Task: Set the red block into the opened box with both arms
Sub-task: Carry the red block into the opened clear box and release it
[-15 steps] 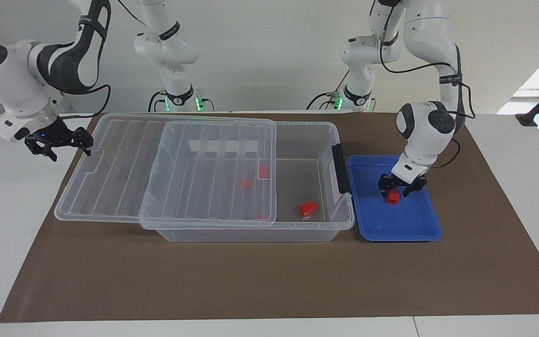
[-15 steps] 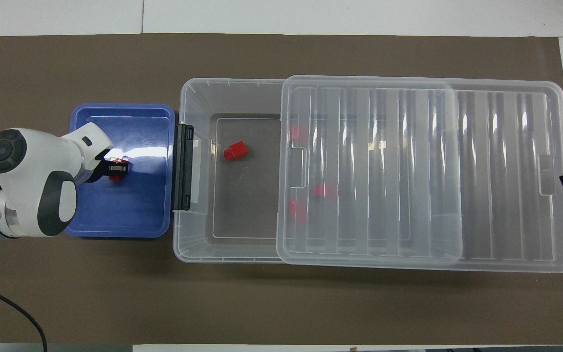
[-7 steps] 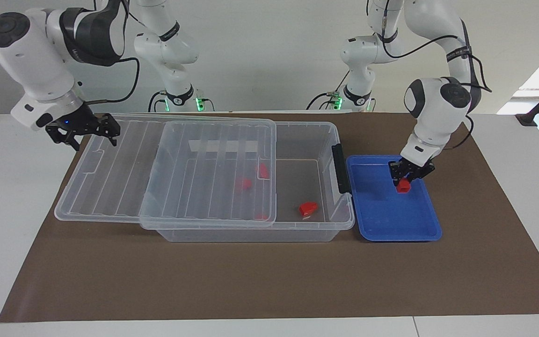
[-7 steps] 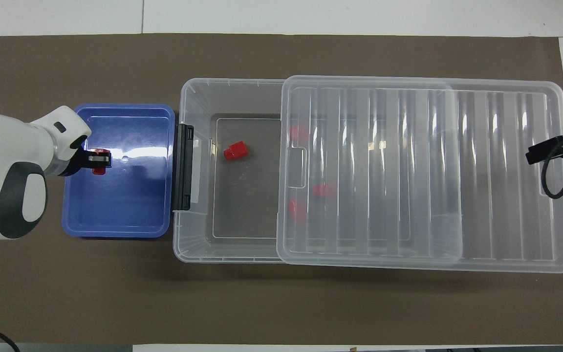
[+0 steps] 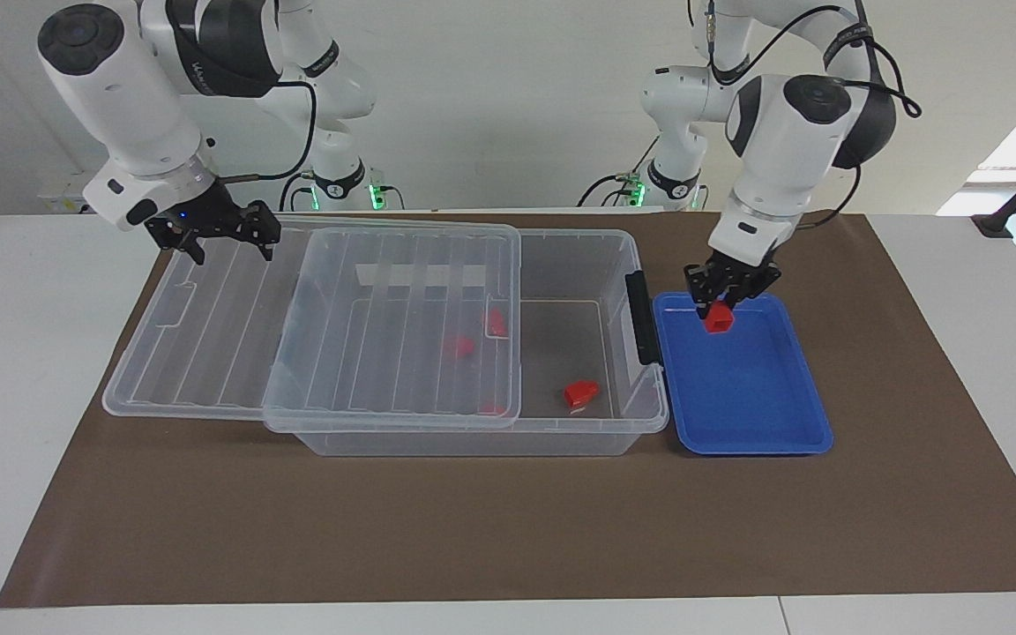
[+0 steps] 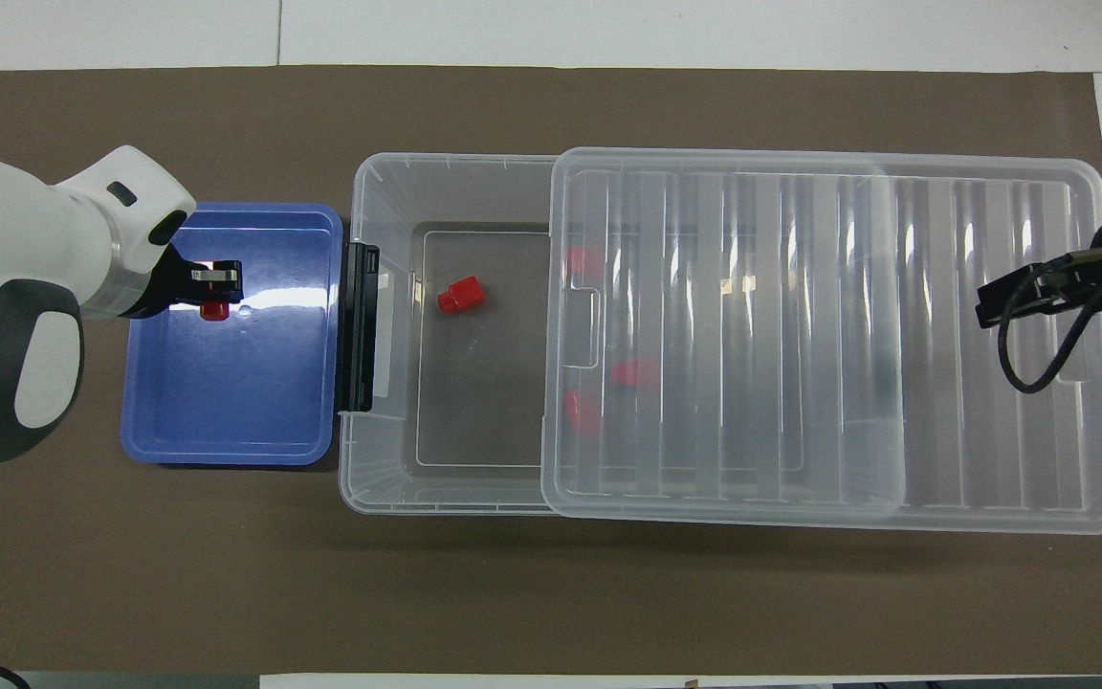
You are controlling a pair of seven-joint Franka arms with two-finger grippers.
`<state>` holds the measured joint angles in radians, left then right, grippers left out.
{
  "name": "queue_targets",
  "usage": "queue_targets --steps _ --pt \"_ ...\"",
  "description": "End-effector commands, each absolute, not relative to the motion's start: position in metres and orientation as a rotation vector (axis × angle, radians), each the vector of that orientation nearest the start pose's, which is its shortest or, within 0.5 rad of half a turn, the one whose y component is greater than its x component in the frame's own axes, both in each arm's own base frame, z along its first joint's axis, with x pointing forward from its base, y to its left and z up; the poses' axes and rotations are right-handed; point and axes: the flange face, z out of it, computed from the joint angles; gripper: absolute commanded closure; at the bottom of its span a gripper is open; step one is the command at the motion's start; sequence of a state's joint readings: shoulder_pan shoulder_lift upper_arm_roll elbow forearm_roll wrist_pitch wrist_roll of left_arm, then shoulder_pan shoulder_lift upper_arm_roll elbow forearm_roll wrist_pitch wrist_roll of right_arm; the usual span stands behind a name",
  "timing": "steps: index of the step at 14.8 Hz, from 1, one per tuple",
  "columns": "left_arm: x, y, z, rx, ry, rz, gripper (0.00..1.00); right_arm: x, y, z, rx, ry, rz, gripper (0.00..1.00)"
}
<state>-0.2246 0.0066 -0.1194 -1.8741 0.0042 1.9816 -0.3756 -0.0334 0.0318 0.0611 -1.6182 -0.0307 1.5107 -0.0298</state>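
My left gripper (image 5: 723,304) is shut on a small red block (image 5: 720,319) and holds it in the air over the blue tray (image 5: 755,423), near the tray's middle. From overhead the left gripper (image 6: 216,290) and its red block (image 6: 214,309) show over the blue tray (image 6: 226,421). The clear box (image 5: 473,439) lies beside the tray, its ribbed lid (image 5: 208,335) slid toward the right arm's end. One red block (image 5: 580,393) lies in the uncovered part. My right gripper (image 5: 219,240) hangs open over the lid's end, holding nothing.
More red blocks (image 5: 459,346) show through the lid inside the box (image 6: 436,163). A black latch (image 5: 642,317) sits on the box wall facing the tray. A brown mat (image 5: 508,529) covers the table under everything.
My left gripper has lifted the red block off the tray floor and carried it toward the box. My right gripper swung in from beside the table to over the lid.
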Motion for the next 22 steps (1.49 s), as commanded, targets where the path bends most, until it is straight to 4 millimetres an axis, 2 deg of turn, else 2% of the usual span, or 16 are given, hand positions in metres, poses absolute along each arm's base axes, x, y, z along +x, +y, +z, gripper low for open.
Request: queue_targets --steps 1,3,5,7,10,16,21,22 --pt "0.530 -0.238 0.512 -3.187 -0.136 -0.142 1.00 0.555 0.011 0.582 -3.152 -0.058 0.244 0.00" --pt "0.516 -0.274 0.506 -3.198 -0.186 -0.150 1.00 0.553 0.008 0.582 -3.153 -0.048 0.252 0.00" --pt "0.505 -0.299 0.495 -3.204 -0.242 -0.145 1.00 0.554 0.009 0.583 -3.151 -0.043 0.240 0.00" --pt "0.500 -0.316 0.478 -3.209 -0.244 -0.142 1.00 0.553 0.008 0.584 -3.150 0.036 0.239 0.00" --pt "0.494 -0.339 0.448 -3.209 -0.240 -0.115 1.00 0.556 0.006 0.585 -3.166 0.044 0.227 0.00" --pt "0.478 -0.353 0.385 -3.221 -0.216 -0.117 1.00 0.553 0.001 0.587 -3.150 0.061 0.242 0.00" --pt "0.470 -0.349 0.340 -3.207 -0.212 -0.077 1.00 0.539 0.003 0.584 -3.147 0.068 0.309 0.00" --pt "0.472 -0.346 0.341 -3.206 -0.219 -0.078 0.89 0.544 0.002 0.586 -3.150 0.058 0.249 0.00"
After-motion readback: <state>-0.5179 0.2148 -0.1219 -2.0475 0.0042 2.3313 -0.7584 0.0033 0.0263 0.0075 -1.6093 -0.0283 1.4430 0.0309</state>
